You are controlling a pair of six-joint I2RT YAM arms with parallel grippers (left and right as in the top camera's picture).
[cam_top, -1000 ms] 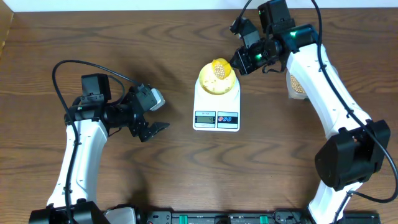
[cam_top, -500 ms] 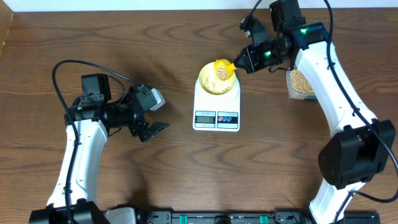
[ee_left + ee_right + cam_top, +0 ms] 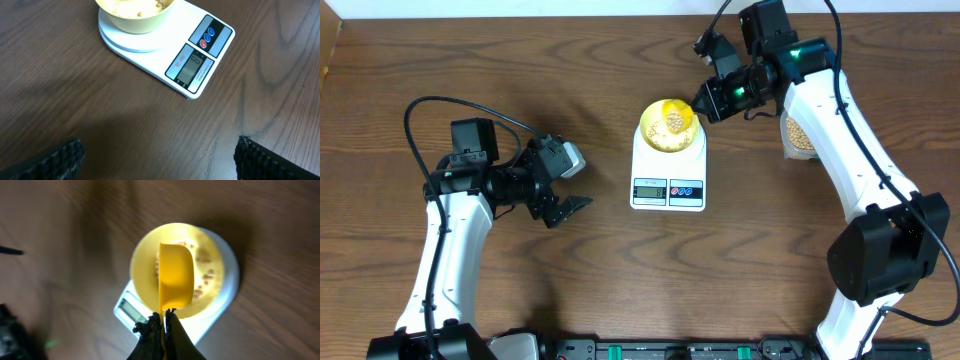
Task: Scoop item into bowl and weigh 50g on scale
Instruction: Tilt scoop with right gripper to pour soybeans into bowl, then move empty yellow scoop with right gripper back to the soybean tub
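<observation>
The right gripper (image 3: 162, 326) pinched the scoop (image 3: 176, 275) by its handle, jaws pressed tight, holding it over the bowl (image 3: 140, 277). Beans (image 3: 205, 275) lay in the bowl, which sat on the scale (image 3: 668, 190). The left gripper (image 3: 567, 207), spread wide, hung above the table (image 3: 620, 280) well left of the scale.

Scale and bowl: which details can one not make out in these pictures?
- Scale reading: too small overhead, faint in left wrist view, blurred in right wrist view.
- Bowl: cut off by the top edge in left wrist view.
- Beans in it: partly hidden by the yellow scoop in right wrist view.
</observation>
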